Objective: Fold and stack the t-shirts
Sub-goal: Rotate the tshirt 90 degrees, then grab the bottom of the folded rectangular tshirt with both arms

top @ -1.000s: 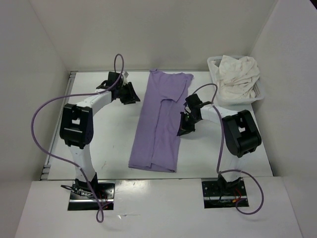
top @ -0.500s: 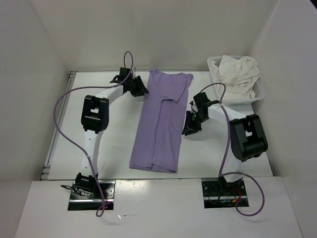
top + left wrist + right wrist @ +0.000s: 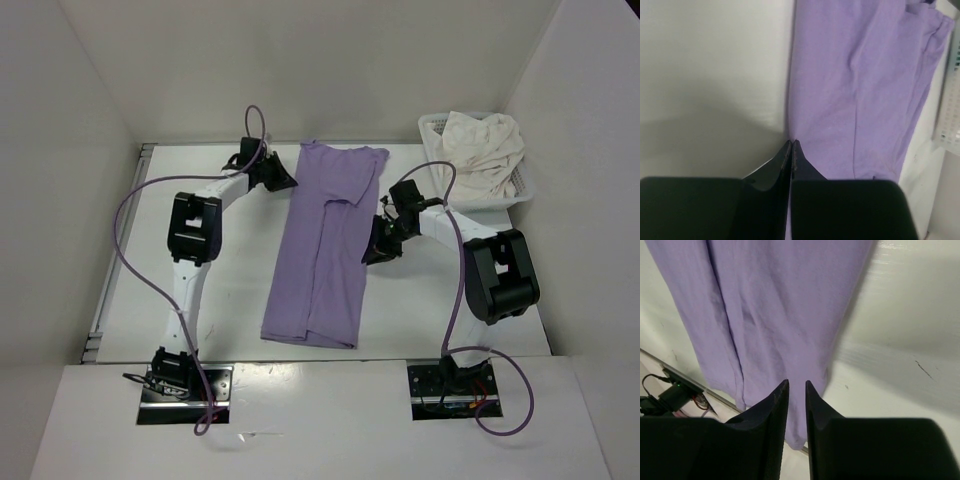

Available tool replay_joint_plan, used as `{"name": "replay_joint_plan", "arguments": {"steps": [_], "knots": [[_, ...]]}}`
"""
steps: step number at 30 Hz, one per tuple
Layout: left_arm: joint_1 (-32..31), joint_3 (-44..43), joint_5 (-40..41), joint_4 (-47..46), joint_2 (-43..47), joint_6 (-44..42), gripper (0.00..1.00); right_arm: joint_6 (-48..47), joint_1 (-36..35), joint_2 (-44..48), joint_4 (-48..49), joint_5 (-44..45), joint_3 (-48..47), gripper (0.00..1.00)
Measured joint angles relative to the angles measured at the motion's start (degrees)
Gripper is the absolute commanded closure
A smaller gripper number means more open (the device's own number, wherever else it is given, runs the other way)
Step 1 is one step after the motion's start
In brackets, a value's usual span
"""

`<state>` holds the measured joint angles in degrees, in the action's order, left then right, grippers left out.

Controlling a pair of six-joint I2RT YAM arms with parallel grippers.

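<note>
left side first: the left hand [image 3: 281,178] is reaching out toward the far part of the bench [image 3: 230,290]. its two fingers are squeezed flat together. in the left wrist view the tips [image 3: 791,146] sit right at the left edge of the lavender t-shirt [image 3: 325,250]. can't tell if any cloth is actually caught between them.

the lavender t-shirt lies flat in the middle of the bench, folded lengthwise into a long strip running from the far edge toward the arm bases, with a sleeve tucked over near the top.

the right hand [image 3: 373,254] is just above the shirt's right edge, about halfway down. its fingers are a little apart with a narrow gap between them, and the right wrist view shows the purple cloth through that gap [image 3: 796,385].

far right corner: a white mesh basket [image 3: 523,186] with the cream t-shirt [image 3: 480,150] heaped in it, bunched up and spilling over the rim.
</note>
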<state>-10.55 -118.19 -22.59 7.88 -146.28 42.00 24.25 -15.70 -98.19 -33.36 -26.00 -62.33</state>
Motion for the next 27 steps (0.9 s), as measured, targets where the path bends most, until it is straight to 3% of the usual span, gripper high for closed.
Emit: {"name": "replay_joint_plan", "arguments": {"steps": [3,6,7,9,11,16,17,18,20,21,23,24,27], "knots": [[1.7,6.1,0.8,-1.7,3.6,0.8,1.0,0.3,0.0,0.0,0.2,0.0,0.0,0.71],[3.9,12.0,2.1,-3.4,7.2,1.7,0.57,0.5,0.0,0.0,0.3,-0.2,0.0,0.59],[4.5,14.3,2.2,-4.2,8.7,2.3,0.39,0.7,0.0,0.0,0.4,-0.3,0.0,0.55],[5.6,17.7,2.9,-5.5,11.8,2.1,0.28,1.0,0.0,0.1,0.8,-0.5,0.2,0.55],[6.4,21.6,3.8,-5.6,15.3,1.3,0.0,1.7,0.0,0.8,2.0,-0.7,1.3,0.55],[6.2,38.2,6.1,-5.1,28.3,0.2,0.0,6.1,-2.7,5.6,5.5,-0.2,7.8,0.56],[6.1,42.6,5.9,-5.0,31.7,0.0,0.04,7.4,-4.0,6.8,6.7,-0.4,9.3,0.59],[6.0,46.9,5.2,-4.6,35.2,0.0,0.15,8.9,-5.4,8.3,8.0,-0.6,11.1,0.64],[5.4,55.1,3.8,-3.8,42.1,0.4,0.5,12.5,-8.3,11.9,10.4,-0.9,14.4,0.79],[4.9,59.1,3.3,-3.5,45.6,0.8,0.56,14.3,-9.7,13.6,11.4,-0.8,15.7,0.82],[2.7,66.0,2.5,-1.1,52.6,1.6,0.61,18.1,-12.4,16.6,13.3,-0.4,17.9,0.87],[1.4,68.8,1.9,0.3,55.8,2.3,0.61,19.9,-13.5,17.6,13.3,0.3,18.3,0.98],[-1.6,76.6,-0.6,4.7,65.6,4.8,0.62,23.4,-15.2,18.3,13.0,2.4,18.3,1.0]]}}
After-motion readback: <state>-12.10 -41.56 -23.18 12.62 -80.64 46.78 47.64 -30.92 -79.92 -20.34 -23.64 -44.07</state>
